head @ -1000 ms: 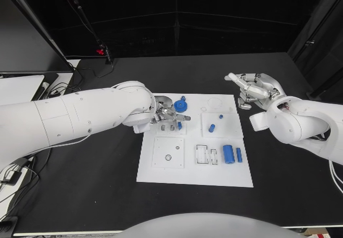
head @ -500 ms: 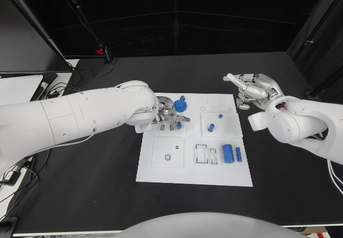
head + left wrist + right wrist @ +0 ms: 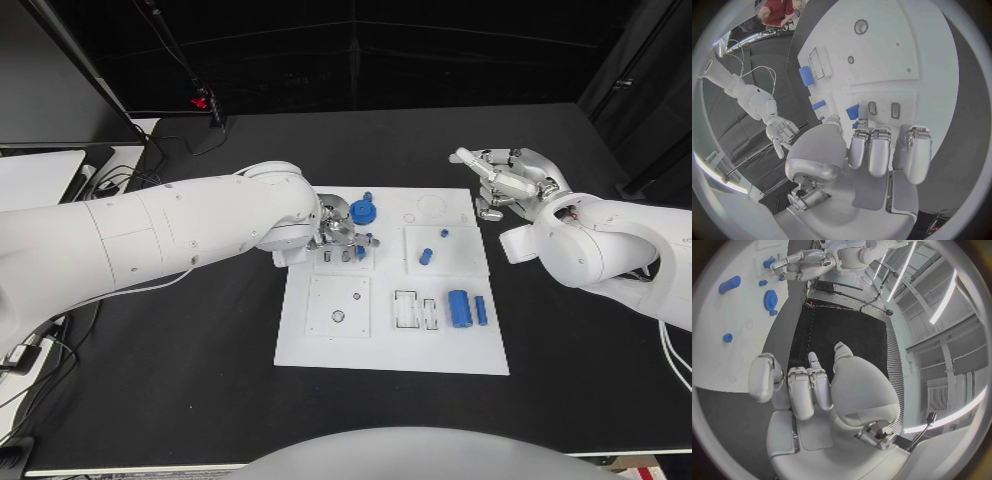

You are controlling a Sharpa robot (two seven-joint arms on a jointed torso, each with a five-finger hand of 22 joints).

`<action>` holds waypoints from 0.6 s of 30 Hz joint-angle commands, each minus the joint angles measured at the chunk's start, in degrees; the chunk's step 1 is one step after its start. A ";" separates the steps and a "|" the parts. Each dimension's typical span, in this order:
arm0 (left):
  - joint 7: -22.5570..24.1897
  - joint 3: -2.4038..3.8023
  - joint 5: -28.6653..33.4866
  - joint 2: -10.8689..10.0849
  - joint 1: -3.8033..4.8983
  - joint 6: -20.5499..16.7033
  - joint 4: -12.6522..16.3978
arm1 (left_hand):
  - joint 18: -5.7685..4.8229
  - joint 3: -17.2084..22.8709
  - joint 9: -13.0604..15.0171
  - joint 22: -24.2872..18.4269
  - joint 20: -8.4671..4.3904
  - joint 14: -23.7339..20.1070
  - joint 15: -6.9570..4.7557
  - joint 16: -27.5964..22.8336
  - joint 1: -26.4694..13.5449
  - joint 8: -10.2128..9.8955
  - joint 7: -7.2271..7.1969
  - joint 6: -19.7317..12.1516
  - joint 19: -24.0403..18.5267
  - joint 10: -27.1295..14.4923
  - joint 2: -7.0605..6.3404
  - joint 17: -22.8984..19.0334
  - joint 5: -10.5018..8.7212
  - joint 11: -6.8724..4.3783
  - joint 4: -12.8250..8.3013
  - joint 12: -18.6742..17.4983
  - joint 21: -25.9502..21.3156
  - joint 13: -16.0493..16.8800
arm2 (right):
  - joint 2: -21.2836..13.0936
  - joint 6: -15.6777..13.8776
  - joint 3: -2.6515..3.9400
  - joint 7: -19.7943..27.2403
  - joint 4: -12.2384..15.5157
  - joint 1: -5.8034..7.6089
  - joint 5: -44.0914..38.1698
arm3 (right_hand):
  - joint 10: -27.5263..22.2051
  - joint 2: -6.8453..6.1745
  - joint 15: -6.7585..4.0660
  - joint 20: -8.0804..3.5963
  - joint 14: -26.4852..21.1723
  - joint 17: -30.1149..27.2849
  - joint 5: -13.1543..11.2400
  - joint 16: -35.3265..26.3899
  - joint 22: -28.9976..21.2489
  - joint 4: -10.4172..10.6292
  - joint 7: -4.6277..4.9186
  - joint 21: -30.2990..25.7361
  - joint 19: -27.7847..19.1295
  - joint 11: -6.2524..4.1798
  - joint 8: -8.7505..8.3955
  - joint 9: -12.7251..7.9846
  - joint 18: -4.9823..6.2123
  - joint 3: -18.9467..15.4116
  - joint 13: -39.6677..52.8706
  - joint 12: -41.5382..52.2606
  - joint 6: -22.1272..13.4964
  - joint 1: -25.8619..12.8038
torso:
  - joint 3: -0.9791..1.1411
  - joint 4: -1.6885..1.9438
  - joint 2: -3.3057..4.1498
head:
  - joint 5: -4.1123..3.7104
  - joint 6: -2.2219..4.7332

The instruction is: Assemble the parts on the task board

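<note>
The left hand (image 3: 335,240) sits low over the task board (image 3: 391,355), its fingers (image 3: 869,152) curled down together toward a small blue piece (image 3: 852,111) and the two little slots beside it. The tips appear to be right at that piece, but whether they actually pinch it or only press near it I cannot tell; the thumb hides the contact in the wrist view and the head view is too small there. Taking the blue gear (image 3: 364,211) as the landmark, the left hand's fingers are just on the robot's side of it, close but apart from it.

The right hand (image 3: 508,180) hovers off the board's far right corner, over the black surface (image 3: 173,380), fingers loosely spread and holding nothing. It is well away from the gear, across the board from it.

Further from the gear, toward the robot, a short blue peg (image 3: 427,257) stands on the right-hand tile with a smaller blue stud (image 3: 444,235) just beyond it. Nearer the robot still lies the large blue cylinder (image 3: 460,308) with a thin blue bar (image 3: 480,311) just beside it, both with their long axes running toward and away from the robot.

My guess is that the step in hand is seating the small piece into its slot near the gear. The left hand is plainly the nearer one, and the slot lies directly under its fingertips, so the coming move looks like a short push downward rather than a reach.
</note>
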 commanded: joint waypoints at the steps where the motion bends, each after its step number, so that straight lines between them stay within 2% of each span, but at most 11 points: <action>1: -0.40 0.04 -0.22 0.30 0.06 0.53 -0.14 | -0.36 0.43 0.12 15.08 -0.45 6.09 -0.36 0.05 0.56 -0.22 0.07 0.49 5.98 5.99 0.04 15.08 0.28 -0.58 0.00 0.20 0.18 15.09 | 0.06 0.45 0.01 0.06 0.02 0.05 0.16 | 6.07 0.75 0.29 0.04 6.06 15.09 0.34 0.14 8.92 -0.05 0.05 -0.44 -0.43 0.50 0.51 -0.01 1.06 -0.40 15.08 0.14 -0.66 0.17 | -0.02 -0.01 -0.01 | -0.04 0.02; 10: -0.97 0.04 -0.22 0.92 0.01 0.87 -0.67 | -0.36 0.58 0.55 15.08 -0.52 6.09 -0.45 0.05 1.19 -0.32 -0.08 0.89 5.98 5.99 0.22 15.08 0.47 -0.71 -0.03 0.20 0.18 15.09 | 0.14 0.40 -0.04 -0.11 -0.05 0.01 0.16 | 6.07 0.75 0.29 0.04 6.06 15.09 0.34 0.14 8.92 -0.05 0.05 -0.44 -0.43 0.50 0.51 -0.01 1.06 -0.40 15.08 0.14 -0.66 0.17 | 0.03 -0.06 -0.04 | -0.17 0.10; 14: -1.12 0.04 -0.22 1.07 -0.01 1.15 -0.78 | -0.36 0.62 0.72 15.08 -0.56 6.09 -0.49 0.05 1.52 -0.39 -0.13 0.98 5.98 5.99 0.16 15.08 0.52 -0.76 -0.06 0.20 0.18 15.09 | 0.15 0.38 -0.06 -0.14 -0.07 0.00 0.16 | 6.07 0.75 0.29 0.04 6.06 15.09 0.34 0.14 8.92 -0.05 0.05 -0.44 -0.43 0.50 0.51 -0.01 1.06 -0.40 15.08 0.14 -0.66 0.17 | 0.03 0.01 0.00 | -0.22 0.32; 18: -1.39 0.04 -0.22 1.20 -0.04 1.36 -0.89 | -0.36 1.09 1.27 15.08 -0.68 6.09 -0.64 0.05 2.66 -0.70 -0.30 1.16 5.98 5.99 0.52 15.08 0.97 -0.92 -0.04 0.20 0.18 15.09 | 0.20 0.33 -0.08 -0.16 -0.15 -0.02 0.16 | 6.07 0.75 0.29 0.04 6.06 15.09 0.34 0.14 8.92 -0.05 0.05 -0.44 -0.43 0.50 0.51 -0.01 1.06 -0.40 15.08 0.14 -0.66 0.17 | 0.03 0.04 -0.04 | -0.25 0.25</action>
